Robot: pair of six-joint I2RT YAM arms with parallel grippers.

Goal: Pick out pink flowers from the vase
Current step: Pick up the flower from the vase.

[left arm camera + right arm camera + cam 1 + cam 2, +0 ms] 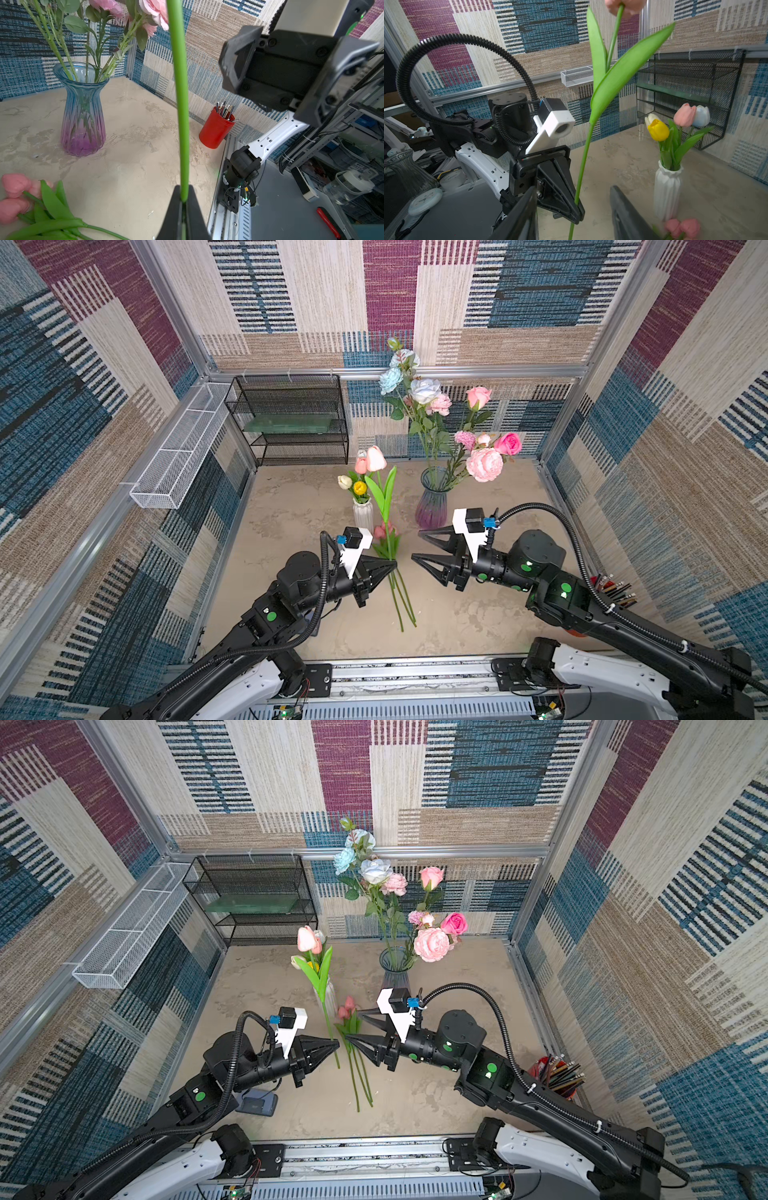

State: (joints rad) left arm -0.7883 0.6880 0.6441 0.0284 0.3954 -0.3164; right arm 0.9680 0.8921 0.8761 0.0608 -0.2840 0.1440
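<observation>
Left gripper (394, 563): jaws pressed together on the thin green stem of one pink tulip, a little above its lower end.
Right gripper (417, 545): jaws spread wide with nothing between them, at 3 o'clock from the left gripper, near the stem but apart from it.
Held tulip (376, 458): upright, with a pale pink closed bloom on top and two long bright green leaves.
Left wrist view alone: the stem running into the closed tips, and a red pencil cup (216, 133) against the wall.
Right wrist view alone: another pink tulip (685, 115) standing in the white vase (666, 195) with yellow and white tulips (658, 128).
Top views: in a top view the held tulip's leaves cover the white vase.
Loose pink tulips (380, 531): lying flat on the table (291, 531) between the grippers, blooms toward 12 o'clock, stems toward 6 o'clock.
Glass vase (432, 502): blue fading to purple, at 1 o'clock from the right gripper.
In the glass vase: a full pink peony (484, 464), pink roses (509, 443) and a frilly pink carnation (464, 438), with pale blue and white roses (424, 390) above.
</observation>
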